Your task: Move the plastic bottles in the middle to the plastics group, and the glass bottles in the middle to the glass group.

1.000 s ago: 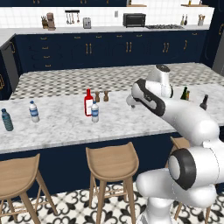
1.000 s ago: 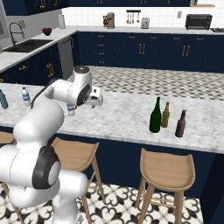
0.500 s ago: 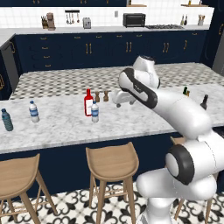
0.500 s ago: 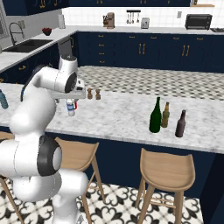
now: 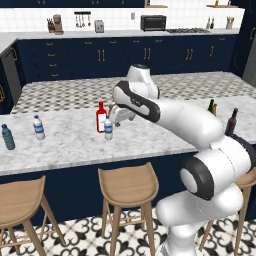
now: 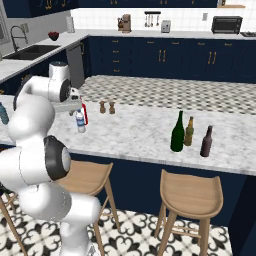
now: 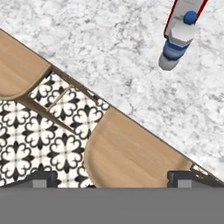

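We see the gripper (image 5: 120, 116) at centre frame in the left base view, hanging over the marble table (image 5: 65, 142) just to the right of the red bottle (image 5: 101, 117) and the small clear water bottle (image 5: 108, 127), which stand close together. In the hand view the two dark fingers (image 7: 43, 178) sit far apart at the bottom edge, spread wide with nothing between them. The same view has the water bottle (image 7: 178, 41) at upper right, its blue cap toward us, with the red bottle's edge behind it.

At the left edge of the left base view stand the plastics group: a clear bottle with blue label (image 5: 38, 127) and a darker teal-blue bottle (image 5: 7, 137), well apart from the middle pair. In the right base view the tall green wine bottle (image 6: 177, 132) stands centre right, just beside the olive-amber bottle (image 6: 189, 131), with the dark brown bottle (image 6: 206, 142) near them. Two small brown shakers (image 6: 107, 107) stand farther back on the table. Wooden stools (image 5: 128, 186) line the table's near side.
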